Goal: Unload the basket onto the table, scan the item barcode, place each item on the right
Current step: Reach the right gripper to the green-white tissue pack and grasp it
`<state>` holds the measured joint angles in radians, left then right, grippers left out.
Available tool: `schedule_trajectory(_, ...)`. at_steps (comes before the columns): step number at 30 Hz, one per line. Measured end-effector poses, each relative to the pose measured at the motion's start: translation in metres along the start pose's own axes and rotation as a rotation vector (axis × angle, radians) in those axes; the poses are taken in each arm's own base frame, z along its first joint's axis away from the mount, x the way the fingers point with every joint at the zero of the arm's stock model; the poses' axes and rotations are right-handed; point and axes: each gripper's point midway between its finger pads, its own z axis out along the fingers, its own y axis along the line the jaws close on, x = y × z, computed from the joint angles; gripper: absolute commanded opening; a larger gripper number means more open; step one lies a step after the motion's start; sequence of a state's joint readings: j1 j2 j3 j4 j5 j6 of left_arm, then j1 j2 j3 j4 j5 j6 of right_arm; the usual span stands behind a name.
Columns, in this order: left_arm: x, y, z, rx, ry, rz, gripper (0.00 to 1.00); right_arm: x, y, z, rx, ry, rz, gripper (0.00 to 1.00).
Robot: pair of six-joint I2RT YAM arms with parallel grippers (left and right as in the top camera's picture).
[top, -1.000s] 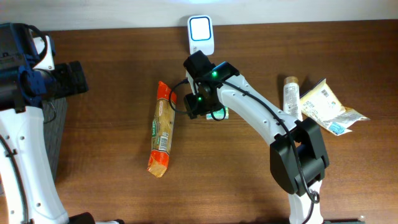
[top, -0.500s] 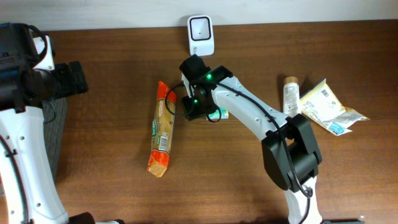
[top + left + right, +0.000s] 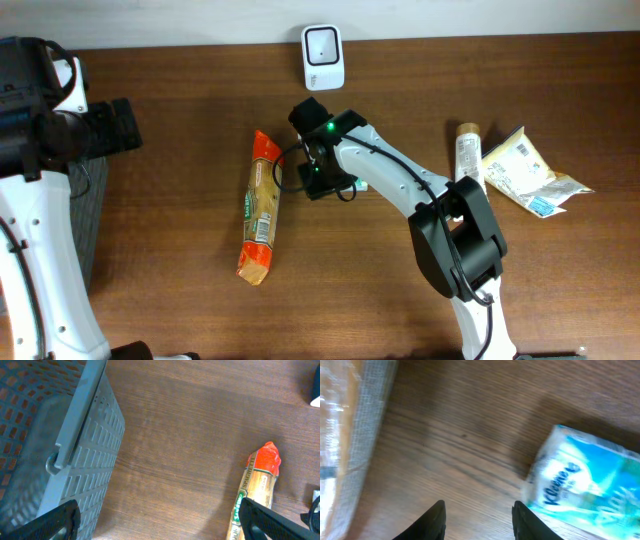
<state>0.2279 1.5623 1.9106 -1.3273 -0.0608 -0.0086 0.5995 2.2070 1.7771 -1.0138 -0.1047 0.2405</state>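
The right gripper (image 3: 479, 521) stood partly open over the bare table (image 3: 445, 460), holding nothing, with the Kleenex pack (image 3: 580, 485) lying just outside one finger, short of the scanner (image 3: 323, 56) at the table's far edge; the left gripper (image 3: 162, 521) hung wide open and empty.

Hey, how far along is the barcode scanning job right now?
Nothing looks done yet: no item is at the white scanner. In hand: the right gripper hangs low over bare wood, jaws apart, beside the Kleenex pack, holding nothing. The left gripper is open by the grey basket. Remaining: grasp an item, carry it to the scanner, show its barcode.
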Motion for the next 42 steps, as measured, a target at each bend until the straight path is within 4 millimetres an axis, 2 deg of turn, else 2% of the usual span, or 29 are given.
schedule_trajectory(4, 0.0, 0.0, 0.0, 0.0, 0.0, 0.0, 0.99, 0.005, -0.025, -0.002, 0.109, 0.017, 0.015, 0.42)
schedule_trajectory(6, 0.0, 0.0, 0.0, 0.0, 0.0, 0.0, 0.99, 0.004, -0.047, -0.004, 0.135, 0.024, 0.057, 0.42)
schedule_trajectory(9, 0.0, 0.0, 0.0, 0.0, 0.0, 0.0, 0.99, 0.004, -0.092, -0.011, 0.143, 0.047, 0.161, 0.41)
schedule_trajectory(11, 0.0, 0.0, 0.0, 0.0, 0.0, 0.0, 0.99, -0.003, -0.103, -0.021, 0.132, 0.031, 0.193, 0.41)
schedule_trajectory(13, 0.0, 0.0, 0.0, 0.0, 0.0, 0.0, 0.99, -0.014, -0.093, -0.03, 0.071, 0.003, 0.193, 0.41)
schedule_trajectory(16, 0.0, 0.0, 0.0, 0.0, 0.0, 0.0, 0.99, -0.01, -0.068, -0.032, -0.069, 0.034, 0.193, 0.35)
schedule_trajectory(17, 0.0, 0.0, 0.0, 0.0, 0.0, 0.0, 0.99, -0.01, -0.053, -0.032, -0.128, 0.041, 0.185, 0.33)
schedule_trajectory(19, 0.0, 0.0, 0.0, 0.0, 0.0, 0.0, 0.99, -0.016, -0.037, -0.031, -0.164, 0.017, 0.154, 0.31)
schedule_trajectory(20, 0.0, 0.0, 0.0, 0.0, 0.0, 0.0, 0.99, -0.022, -0.022, -0.027, -0.187, -0.012, 0.12, 0.3)
schedule_trajectory(22, 0.0, 0.0, 0.0, 0.0, 0.0, 0.0, 0.99, -0.019, 0.003, -0.013, -0.211, -0.022, 0.077, 0.29)
schedule_trajectory(25, 0.0, 0.0, 0.0, 0.0, 0.0, 0.0, 0.99, 0.004, 0.004, 0.008, -0.193, 0.045, 0.1, 0.29)
schedule_trajectory(30, 0.0, 0.0, 0.0, 0.0, 0.0, 0.0, 0.99, 0.014, -0.035, 0.013, -0.059, 0.074, 0.152, 0.29)
schedule_trajectory(33, 0.0, 0.0, 0.0, 0.0, 0.0, 0.0, 0.99, 0.008, -0.095, 0.007, -0.009, 0.056, 0.265, 0.3)
schedule_trajectory(35, 0.0, 0.0, 0.0, 0.0, 0.0, 0.0, 0.99, 0.003, -0.125, 0.0, -0.037, 0.036, 0.3, 0.34)
schedule_trajectory(36, 0.0, 0.0, 0.0, 0.0, 0.0, 0.0, 0.99, -0.005, -0.133, -0.006, -0.056, 0.009, 0.314, 0.35)
schedule_trajectory(38, 0.0, 0.0, 0.0, 0.0, 0.0, 0.0, 0.99, -0.018, -0.138, -0.015, -0.111, -0.038, 0.318, 0.35)
schedule_trajectory(39, 0.0, 0.0, 0.0, 0.0, 0.0, 0.0, 0.99, -0.02, -0.132, -0.018, -0.16, -0.04, 0.319, 0.34)
schedule_trajectory(40, 0.0, 0.0, 0.0, 0.0, 0.0, 0.0, 0.99, -0.016, -0.124, -0.018, -0.19, -0.017, 0.329, 0.33)
schedule_trajectory(42, 0.0, 0.0, 0.0, 0.0, 0.0, 0.0, 0.99, -0.012, -0.122, -0.017, -0.174, 0.002, 0.366, 0.29)
